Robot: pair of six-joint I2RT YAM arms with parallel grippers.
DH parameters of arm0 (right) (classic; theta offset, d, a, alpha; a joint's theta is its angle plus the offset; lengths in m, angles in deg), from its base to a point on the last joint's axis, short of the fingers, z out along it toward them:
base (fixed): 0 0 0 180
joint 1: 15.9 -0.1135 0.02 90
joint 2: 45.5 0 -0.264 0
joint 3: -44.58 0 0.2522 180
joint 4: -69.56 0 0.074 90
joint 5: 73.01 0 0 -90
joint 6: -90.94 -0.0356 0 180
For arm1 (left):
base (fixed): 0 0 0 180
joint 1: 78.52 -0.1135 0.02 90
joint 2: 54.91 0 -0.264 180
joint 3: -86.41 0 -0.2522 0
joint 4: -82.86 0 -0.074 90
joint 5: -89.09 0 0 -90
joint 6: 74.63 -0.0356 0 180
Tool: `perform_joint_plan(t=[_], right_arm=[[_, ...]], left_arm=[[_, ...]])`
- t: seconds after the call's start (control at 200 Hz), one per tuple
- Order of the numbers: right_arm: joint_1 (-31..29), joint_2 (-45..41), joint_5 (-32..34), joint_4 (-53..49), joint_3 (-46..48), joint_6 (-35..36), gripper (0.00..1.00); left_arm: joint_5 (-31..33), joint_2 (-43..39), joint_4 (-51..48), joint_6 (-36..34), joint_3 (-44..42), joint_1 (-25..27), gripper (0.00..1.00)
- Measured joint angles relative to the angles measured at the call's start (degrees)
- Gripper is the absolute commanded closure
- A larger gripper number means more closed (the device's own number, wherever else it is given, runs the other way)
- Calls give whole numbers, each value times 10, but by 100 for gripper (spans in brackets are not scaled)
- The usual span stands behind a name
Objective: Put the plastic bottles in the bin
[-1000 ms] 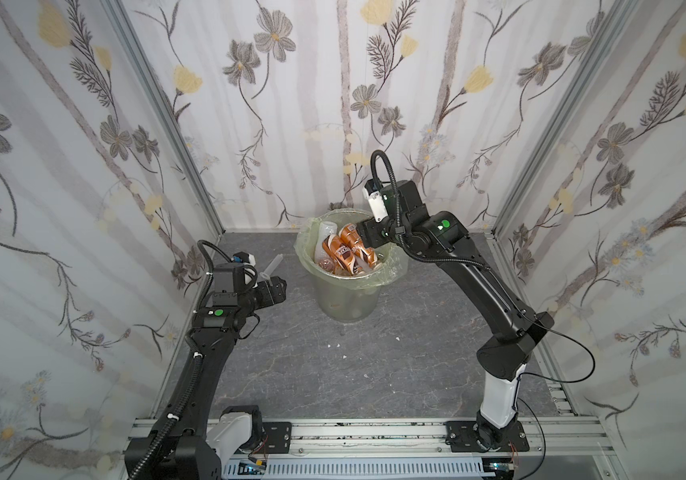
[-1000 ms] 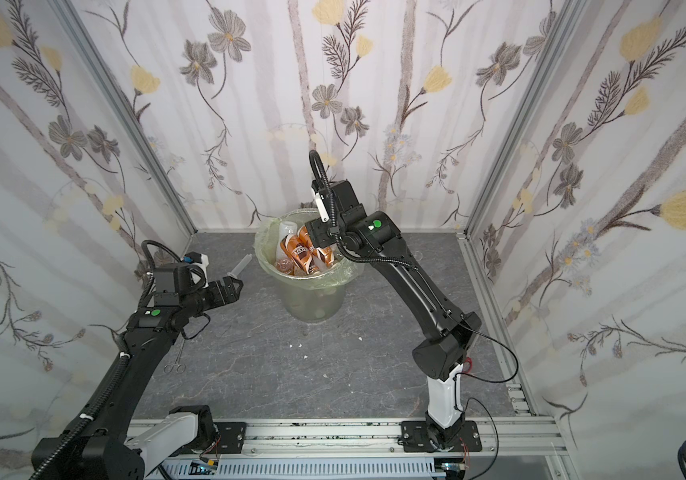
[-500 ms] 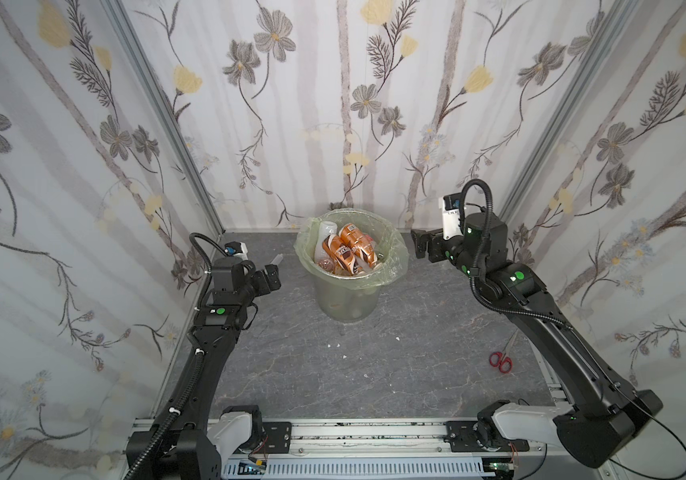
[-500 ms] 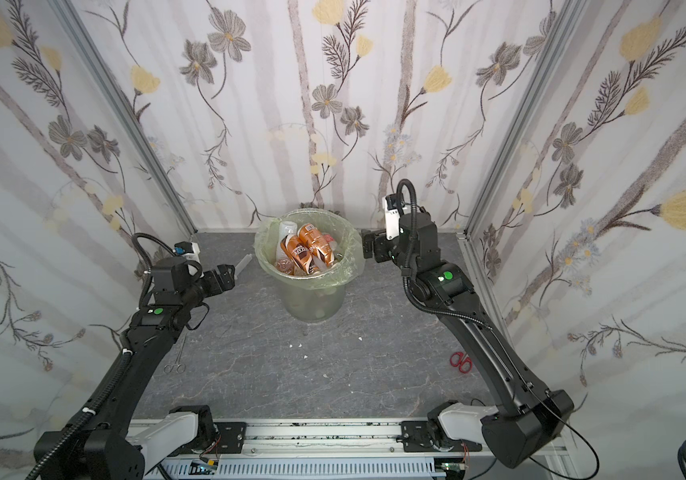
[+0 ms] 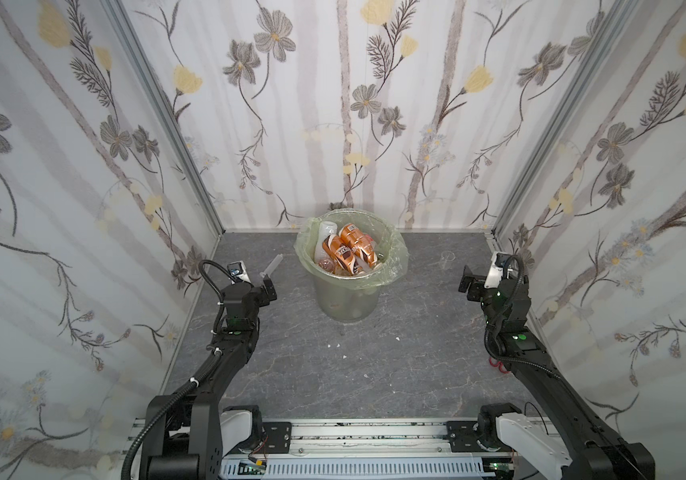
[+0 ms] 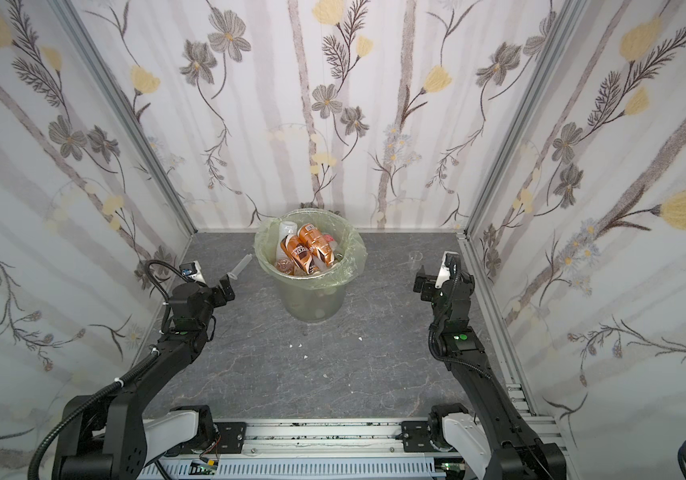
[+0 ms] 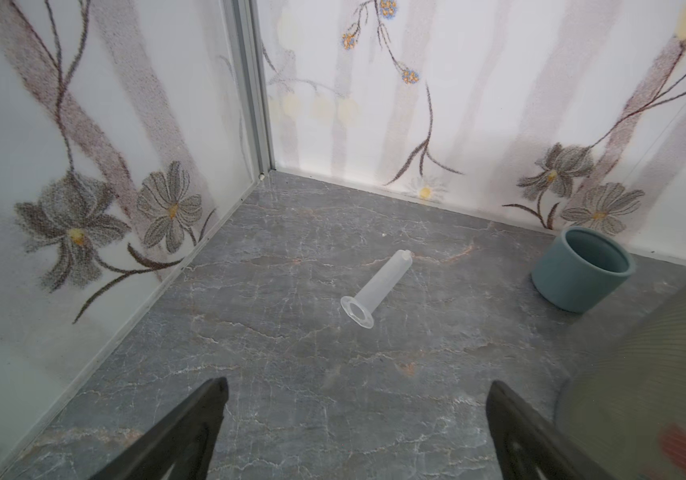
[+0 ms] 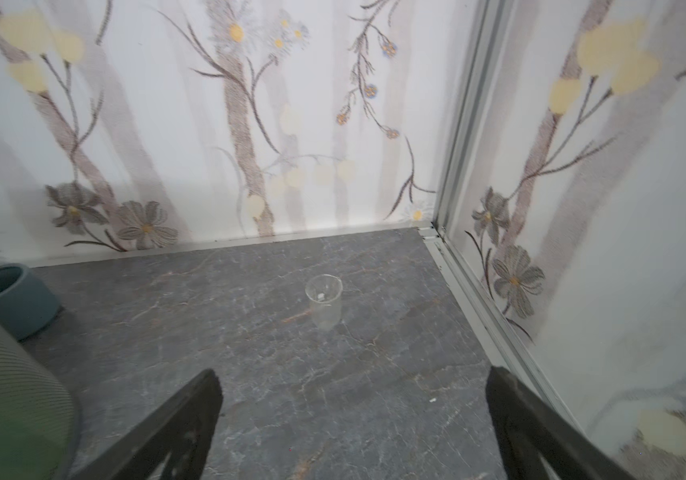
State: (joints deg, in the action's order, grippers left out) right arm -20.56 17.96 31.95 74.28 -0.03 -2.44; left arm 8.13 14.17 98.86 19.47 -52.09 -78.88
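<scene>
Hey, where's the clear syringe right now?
In both top views the clear syringe lies on the grey surface, left of the bin, just beyond the left gripper.

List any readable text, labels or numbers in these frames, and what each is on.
Nothing reads cleanly.
Front copper-brown bottle in the bin: dark label band with pale lettering, too small to read.
Rear copper-brown bottle: white barcode-like patch near its end, unreadable.
Syringe, glass beaker, blue cup: no print visible.
</scene>
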Motion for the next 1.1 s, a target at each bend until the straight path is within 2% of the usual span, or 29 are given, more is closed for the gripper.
perform_joint_plan(t=[0.175, 0.43, 0.66, 0.75, 0.935, 1.105], right_arm=[[54, 43, -2, 143, 101, -26, 0], [66, 145, -41, 323, 162, -51, 0], [63, 172, -58, 461, 204, -44, 0], [59, 216, -70, 549, 235, -36, 0], [53, 224, -68, 603, 238, -30, 0], [46, 226, -64, 598, 224, -21, 0]], left_arm=[[4, 86, 122, -16, -39, -2, 0], [-13, 96, 254, -11, -66, -22, 0], [-41, 92, 279, -8, -73, -25, 0], [-48, 82, 279, -7, -83, -25, 0], [-48, 58, 281, -7, -104, -26, 0], [-54, 54, 283, -7, -108, -14, 0]])
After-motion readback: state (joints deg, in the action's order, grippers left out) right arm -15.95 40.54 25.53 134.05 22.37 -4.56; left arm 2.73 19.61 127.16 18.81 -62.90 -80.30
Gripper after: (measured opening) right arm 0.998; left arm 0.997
